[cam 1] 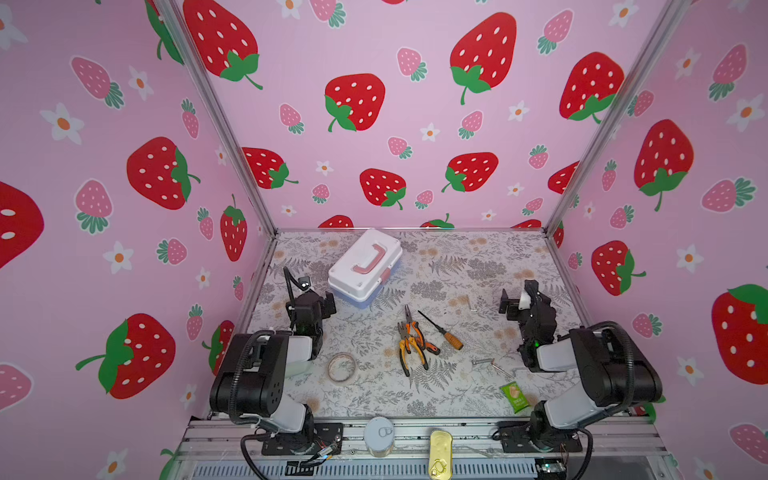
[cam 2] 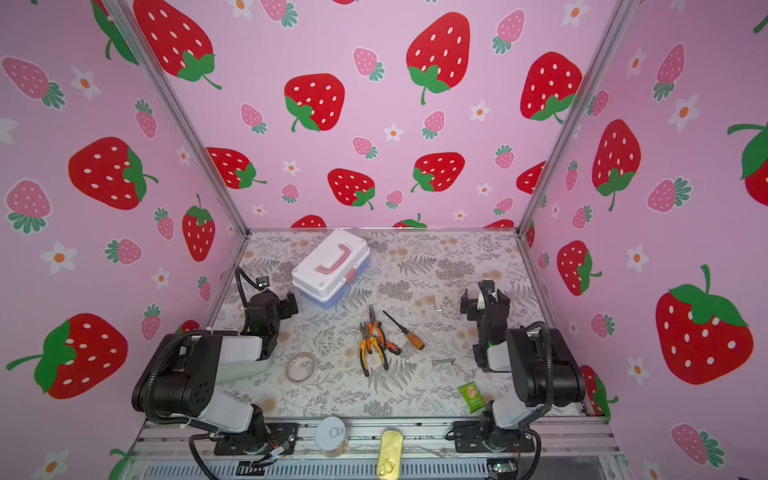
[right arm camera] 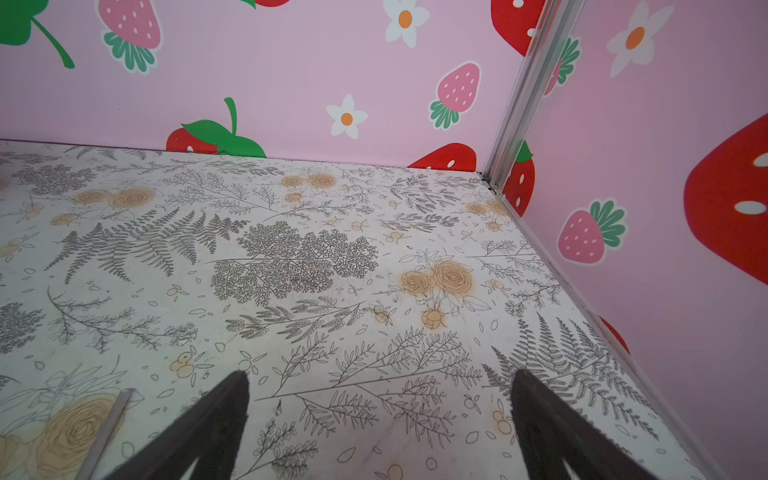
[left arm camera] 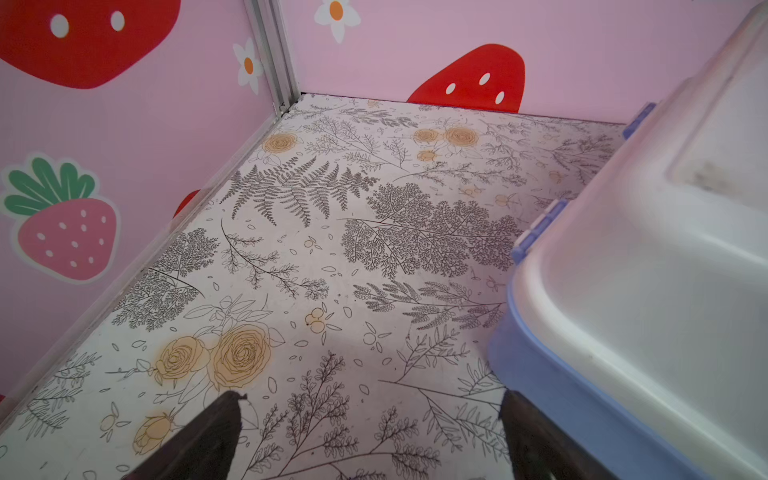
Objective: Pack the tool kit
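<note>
The tool kit case (cam 1: 365,266) (cam 2: 330,266) lies shut at the back of the table, white lid with pink handle on a light blue base. Two orange-handled pliers (cam 1: 411,345) and a screwdriver (cam 1: 442,330) lie mid-table. One hex key (cam 1: 471,303) lies near the right gripper, and more hex keys (cam 1: 492,365) lie nearer the front. My left gripper (cam 1: 326,305) (left arm camera: 372,397) is open and empty just left of the case (left arm camera: 644,291). My right gripper (cam 1: 509,305) (right arm camera: 380,376) is open and empty over bare table, with a hex key (right arm camera: 112,419) beside it.
A tape ring (cam 1: 341,368) lies front left and a green packet (cam 1: 514,397) front right. A round grey tin (cam 1: 379,434) and a yellow tin (cam 1: 440,455) sit on the front rail. Pink strawberry walls enclose three sides.
</note>
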